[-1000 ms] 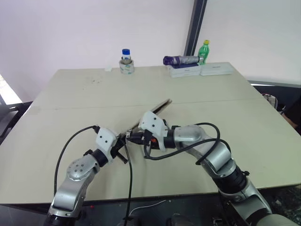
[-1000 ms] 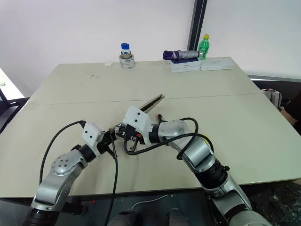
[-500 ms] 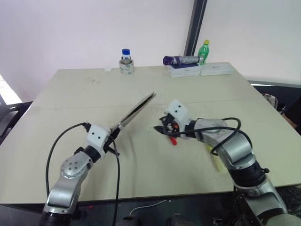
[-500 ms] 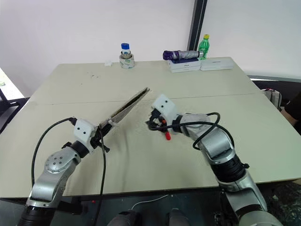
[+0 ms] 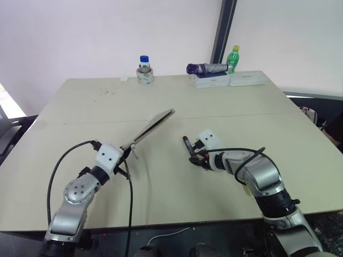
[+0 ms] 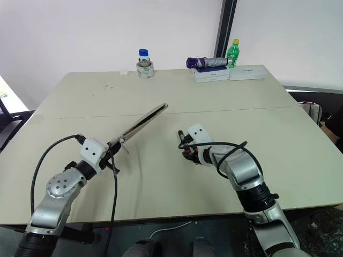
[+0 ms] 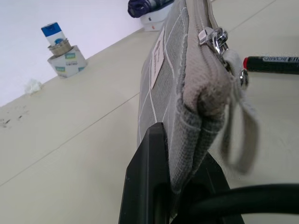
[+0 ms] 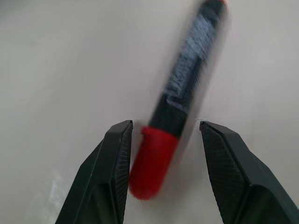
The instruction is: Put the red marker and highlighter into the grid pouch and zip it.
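Left gripper clamping grid pouch corner, centre-left; right gripper standing parted, straddling red marker lying on table, centre.

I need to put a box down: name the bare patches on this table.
Bare: the table between the grid pouch and the jar on tape, and its right side past the right end effector. Crowded: the back edge around the boxes, and around the red marker.

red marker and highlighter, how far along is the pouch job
Done: the left gripper is clamped on the grid pouch, lifted off the table. In hand: the right gripper is open around the red marker. Left: both pens in, zip.
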Available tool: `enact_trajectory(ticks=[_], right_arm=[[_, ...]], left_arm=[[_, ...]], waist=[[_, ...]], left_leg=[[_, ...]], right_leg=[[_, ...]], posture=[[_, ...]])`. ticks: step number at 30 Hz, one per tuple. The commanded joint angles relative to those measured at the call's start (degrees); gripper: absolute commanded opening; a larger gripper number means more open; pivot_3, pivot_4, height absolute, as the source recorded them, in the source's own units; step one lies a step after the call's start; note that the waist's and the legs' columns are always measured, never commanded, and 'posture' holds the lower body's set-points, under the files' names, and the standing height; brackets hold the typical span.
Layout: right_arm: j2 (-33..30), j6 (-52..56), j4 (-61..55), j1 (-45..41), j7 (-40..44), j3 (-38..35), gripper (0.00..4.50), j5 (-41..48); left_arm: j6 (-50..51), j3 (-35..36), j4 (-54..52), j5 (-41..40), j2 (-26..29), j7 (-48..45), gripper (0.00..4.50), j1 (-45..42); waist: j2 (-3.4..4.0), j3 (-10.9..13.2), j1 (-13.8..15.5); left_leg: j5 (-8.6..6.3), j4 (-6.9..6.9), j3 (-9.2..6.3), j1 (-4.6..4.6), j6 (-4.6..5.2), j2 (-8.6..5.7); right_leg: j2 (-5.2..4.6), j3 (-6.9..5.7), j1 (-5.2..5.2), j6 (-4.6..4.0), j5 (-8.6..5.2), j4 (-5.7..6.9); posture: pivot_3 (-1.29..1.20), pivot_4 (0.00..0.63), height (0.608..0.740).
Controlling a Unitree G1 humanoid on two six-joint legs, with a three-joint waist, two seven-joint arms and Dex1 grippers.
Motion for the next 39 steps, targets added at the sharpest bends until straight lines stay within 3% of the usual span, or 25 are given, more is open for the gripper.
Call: enact_trajectory(ticks=[1, 2, 7, 12, 15, 39], right_arm=[[-0.34, 0.72, 0.02, -0.35, -0.99, -0.98, 0.57, -0.51], [-0.47, 0.72, 0.29, -0.41, -1.15, -1.01, 0.33, -0.68], [-6.75, -9.16, -1.92, -0.53, 2.51, 2.88, 0.33, -3.79], [-20.25, -25.34, -5.41, -2.48, 16.24, 0.78, 0.33, -3.84], [-24.05, -28.89, -6.68, -3.17, 20.68, -0.23, 0.33, -3.02], [-22.99, -35.58, -6.80, -5.59, 24.95, 6.79, 0.33, -13.15]], left_arm=[[-1.68, 0.85, -0.88, 0.27, 0.23, -0.06, 0.00, -0.48], [-1.70, 0.82, -0.82, 0.22, 0.14, -0.04, 0.00, -0.54], [-2.07, 0.58, -0.30, 0.49, 0.09, -0.15, 0.00, -0.84], [-2.79, -0.16, 0.41, 0.27, 0.48, -2.05, 0.00, -1.32], [-3.25, -0.55, 0.71, 0.43, 0.40, -2.95, 0.00, -1.66], [-5.72, -3.95, 0.02, 3.03, 1.10, -6.17, 0.00, -2.02]], waist=[[0.00, 0.00, -0.04], [0.00, 0.00, -0.05], [0.00, 0.00, 0.14], [0.04, 0.04, 0.00], [0.03, 0.04, -0.15], [0.02, 0.03, 0.16]], left_leg=[[0.00, 0.00, 0.00, 0.00, 0.00, 0.00], [0.00, 0.00, 0.00, 0.00, 0.00, 0.00], [0.00, 0.01, 0.00, 0.00, 0.01, -0.02], [-0.01, 0.00, 0.01, -0.01, 0.02, -0.03], [-0.02, -0.01, 0.01, 0.00, 0.04, 0.00], [-0.02, 0.03, 0.01, 0.00, 0.03, 0.02]], right_leg=[[0.00, 0.00, 0.00, 0.00, 0.00, 0.00], [0.00, 0.00, -0.01, 0.00, 0.00, 0.00], [-0.01, 0.00, 0.01, 0.00, 0.00, 0.00], [-0.01, -0.01, -0.01, 0.00, 0.00, -0.02], [0.00, -0.02, 0.01, 0.00, 0.00, -0.04], [0.00, -0.01, 0.03, 0.00, 0.00, -0.05]], posture=[[0.00, 0.150, 0.740], [0.00, 0.150, 0.740], [0.00, 0.150, 0.740], [0.00, 0.150, 0.740], [0.00, 0.150, 0.740], [0.00, 0.150, 0.740]])
